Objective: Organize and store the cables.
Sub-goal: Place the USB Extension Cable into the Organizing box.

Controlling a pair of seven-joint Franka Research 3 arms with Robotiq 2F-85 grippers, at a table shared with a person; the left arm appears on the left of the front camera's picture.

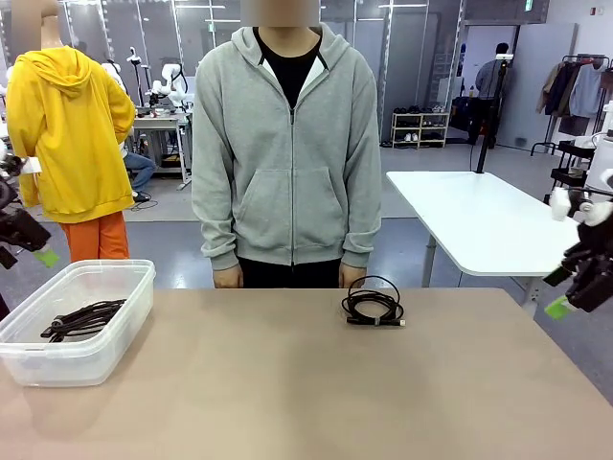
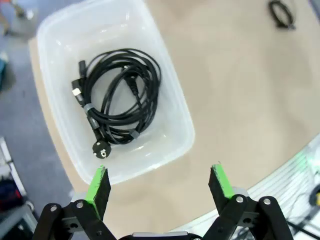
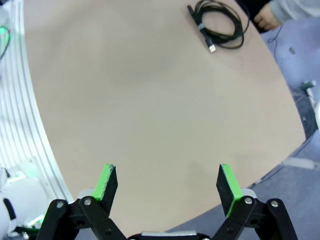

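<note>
One coiled black cable (image 1: 374, 305) lies on the tan table near the far edge, just in front of the person; it also shows far off as the cable (image 3: 220, 25) and the cable (image 2: 282, 12). Other coiled cables (image 2: 122, 95) lie inside the clear plastic bin (image 1: 96, 359) at the table's left end, seen as dark loops (image 1: 81, 319). My left gripper (image 2: 160, 187) hovers open above the bin's near rim (image 2: 145, 167) and appears at the picture's left edge (image 1: 38, 251). My right gripper (image 3: 167, 185) is open over bare table near the right edge (image 1: 560, 292).
The person in a grey hoodie stands at the far edge, hands (image 1: 228, 278) hanging at table height; one hand (image 3: 267, 20) is close to the loose cable. A white table (image 1: 479, 225) stands behind on the right. Another person in yellow (image 1: 72, 134) stands back left.
</note>
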